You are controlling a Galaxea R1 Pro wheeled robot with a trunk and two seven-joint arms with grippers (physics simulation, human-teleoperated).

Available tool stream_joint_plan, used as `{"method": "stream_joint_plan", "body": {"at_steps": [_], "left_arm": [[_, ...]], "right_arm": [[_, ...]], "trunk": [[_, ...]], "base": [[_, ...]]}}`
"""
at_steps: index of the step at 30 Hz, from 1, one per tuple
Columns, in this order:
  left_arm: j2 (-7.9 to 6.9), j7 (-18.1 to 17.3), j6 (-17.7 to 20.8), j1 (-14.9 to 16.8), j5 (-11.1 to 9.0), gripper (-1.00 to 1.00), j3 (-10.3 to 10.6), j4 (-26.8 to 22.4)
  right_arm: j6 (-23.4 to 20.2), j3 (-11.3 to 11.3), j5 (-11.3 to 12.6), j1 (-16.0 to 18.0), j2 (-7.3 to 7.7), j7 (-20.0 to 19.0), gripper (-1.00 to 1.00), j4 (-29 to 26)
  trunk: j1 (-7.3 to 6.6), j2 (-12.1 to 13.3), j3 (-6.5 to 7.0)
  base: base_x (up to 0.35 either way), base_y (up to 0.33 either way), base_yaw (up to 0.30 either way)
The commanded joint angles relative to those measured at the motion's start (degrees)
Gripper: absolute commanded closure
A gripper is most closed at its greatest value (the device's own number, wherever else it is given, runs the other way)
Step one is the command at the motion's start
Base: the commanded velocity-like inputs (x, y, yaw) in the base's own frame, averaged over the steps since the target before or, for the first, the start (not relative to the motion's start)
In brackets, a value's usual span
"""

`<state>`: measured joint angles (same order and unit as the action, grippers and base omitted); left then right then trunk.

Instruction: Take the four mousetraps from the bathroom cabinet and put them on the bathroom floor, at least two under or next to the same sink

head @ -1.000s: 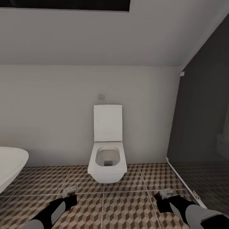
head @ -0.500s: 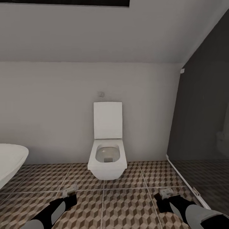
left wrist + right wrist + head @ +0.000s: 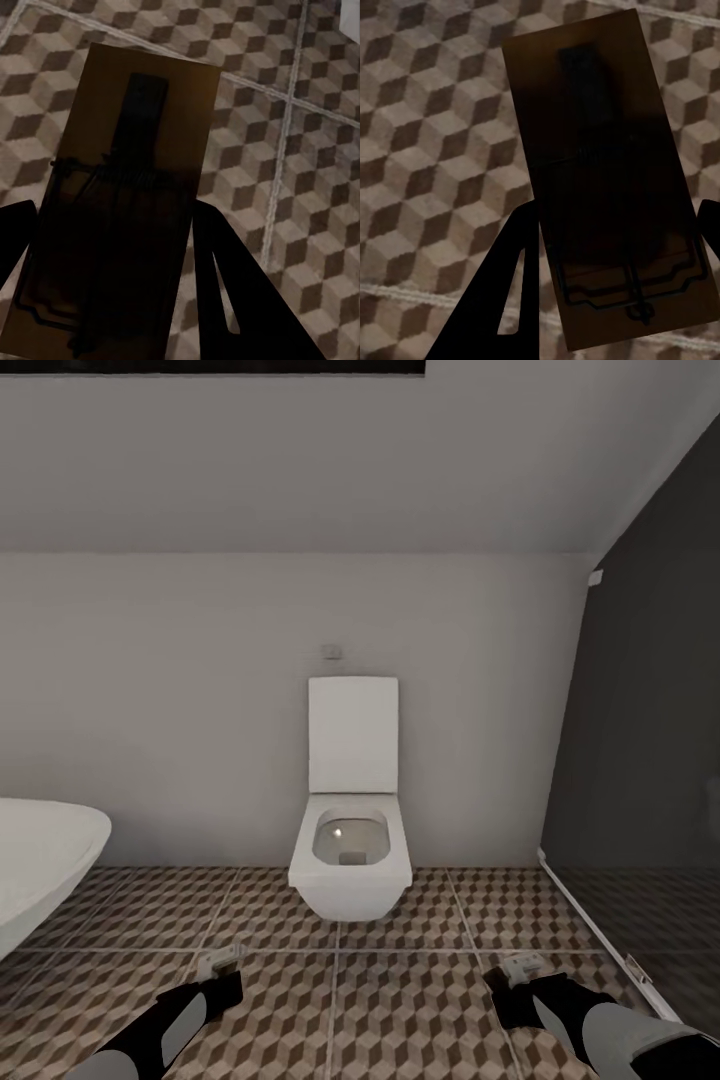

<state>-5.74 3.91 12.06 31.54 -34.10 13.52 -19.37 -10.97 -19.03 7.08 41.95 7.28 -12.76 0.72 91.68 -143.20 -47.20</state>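
Left gripper (image 3: 112, 300): closed on a mousetrap (image 3: 124, 202); the board is clamped between the dark fingers and juts out past their tips.
Right gripper (image 3: 615, 292): closed likewise on a second mousetrap (image 3: 607, 172).
Below both claws: the bathroom floor (image 3: 400, 1000), apart from the boards.
Ahead of the claws: a toilet (image 3: 350, 850) against the wall.
Handling: the boards are judged light, stiff and thin; the long edges are best pinched, clear of the sprung wire.
Risk: a shallow hold may let a board tilt or slip.
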Motion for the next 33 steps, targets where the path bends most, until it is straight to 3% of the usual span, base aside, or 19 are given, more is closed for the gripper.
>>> {"method": "stream_joint_plan", "body": {"at_steps": [1,33], "left_arm": [[-0.09,0.29,0.24,0.02,-0.44,1.0,0.43,-0.14],[-0.09,0.28,0.16,0.02,-0.44,1.0,0.4,-0.14]], "right_arm": [[-0.13,-0.49,0.74,0.06,0.01,-0.33,1.0,0.07],[-0.11,-0.48,0.83,0.06,-0.01,0.01,1.0,0.08]], "trunk": [[-0.01,-0.03,-0.06],[-0.01,-0.03,-0.06]], "base": [[0.0,0.0,0.063],[0.0,0.0,0.041]]}}
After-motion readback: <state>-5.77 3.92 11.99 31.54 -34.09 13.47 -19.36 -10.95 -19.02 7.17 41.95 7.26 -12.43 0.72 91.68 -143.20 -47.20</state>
